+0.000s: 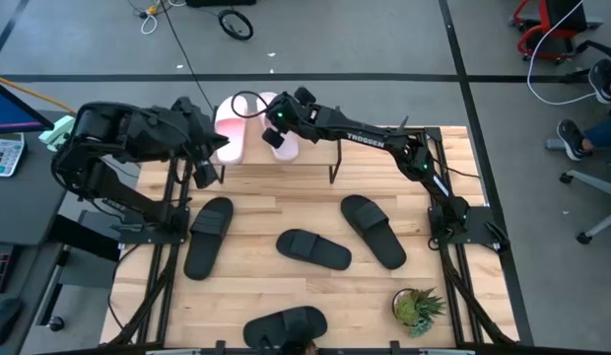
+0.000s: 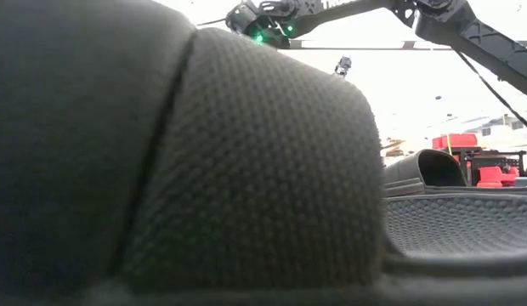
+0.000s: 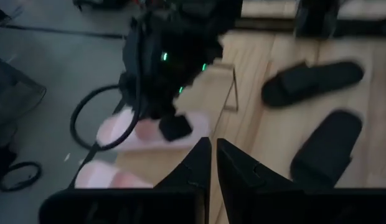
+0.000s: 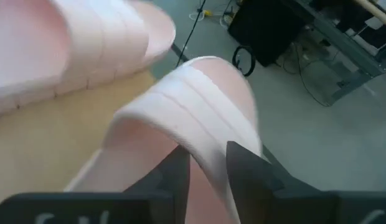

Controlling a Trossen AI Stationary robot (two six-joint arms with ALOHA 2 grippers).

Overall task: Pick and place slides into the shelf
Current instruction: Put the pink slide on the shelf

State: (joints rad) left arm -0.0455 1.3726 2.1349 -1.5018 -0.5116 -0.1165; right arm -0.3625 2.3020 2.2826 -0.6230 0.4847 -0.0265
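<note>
A large pale butcher-block wooden tabletop (image 1: pixel 286 212) is seen spread beneath both arms, on the near side of the two grippers. The small low shelf with a light wooden plank top and thin black legs (image 1: pixel 310 153) is found directly under the right gripper (image 1: pixel 279 126) and just beside the left gripper (image 1: pixel 209 163). The right gripper is held over the shelf with its jaws parted, one finger set on each side of the wide strap of a pale pink open-toe slide (image 4: pixel 199 106) that is laid on the plank; whether the strap is pressed cannot be told. A second pale pink slide (image 1: pixel 230 128) is laid on the shelf between the two grippers, just beside the first. The left gripper (image 3: pixel 213 142) is kept at the shelf's left end with its jaws drawn narrow, almost together, and nothing is held between them. Four black open-toe slides are scattered on the tabletop, well apart from both grippers: one (image 1: pixel 209 235) below the left gripper, two (image 1: pixel 313 248) (image 1: pixel 374 230) below the right gripper, and a fourth (image 1: pixel 286 325) at the near edge, where the low view is filled by it. A small green potted plant (image 1: pixel 417 308) is placed at the near right corner, farthest from the grippers.
</note>
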